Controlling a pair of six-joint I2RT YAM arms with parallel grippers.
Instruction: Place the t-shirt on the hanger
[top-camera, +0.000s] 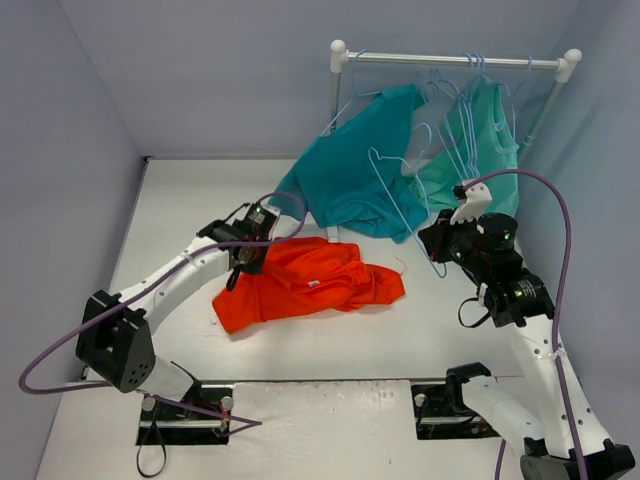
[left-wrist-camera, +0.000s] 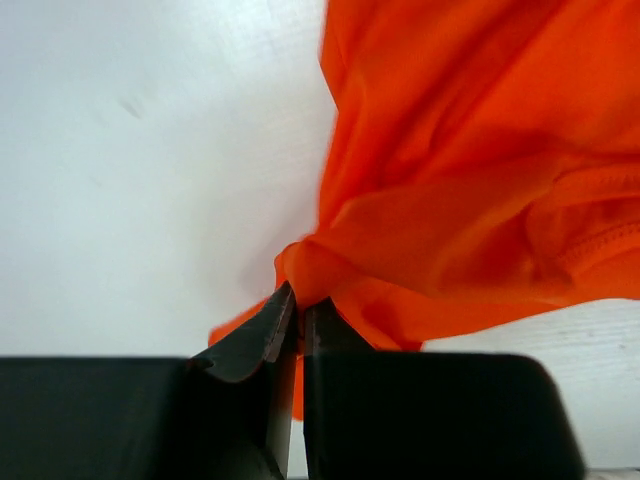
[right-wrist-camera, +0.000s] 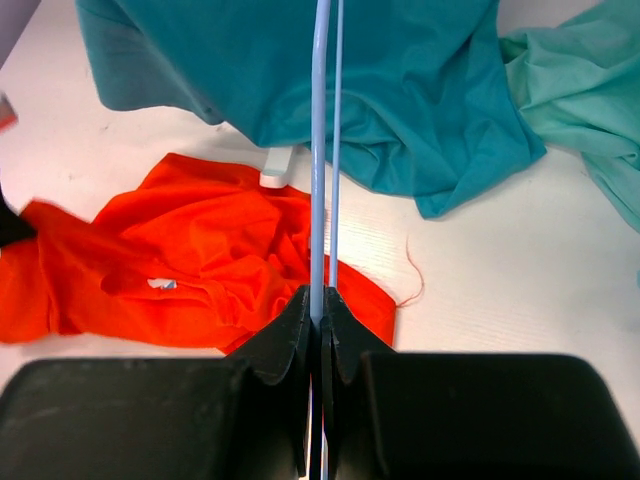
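The orange-red t-shirt (top-camera: 310, 285) lies crumpled on the white table between the two arms, its white neck label facing up. My left gripper (top-camera: 248, 262) sits at the shirt's left upper edge. In the left wrist view the gripper (left-wrist-camera: 298, 302) is shut on a fold of the t-shirt (left-wrist-camera: 480, 180). My right gripper (top-camera: 440, 243) hovers to the right of the shirt, shut on the thin pale blue hanger (top-camera: 400, 200), which slants up toward the rack. The right wrist view shows the hanger (right-wrist-camera: 320, 150) pinched between the jaws of the gripper (right-wrist-camera: 322, 300), above the t-shirt (right-wrist-camera: 200, 260).
A teal-blue shirt (top-camera: 360, 180) droops from the white rack (top-camera: 450, 60) onto the table behind the orange one. A lighter green garment (top-camera: 485, 140) and several more hangers hang on the rack at the back right. Grey walls close in the left and back sides.
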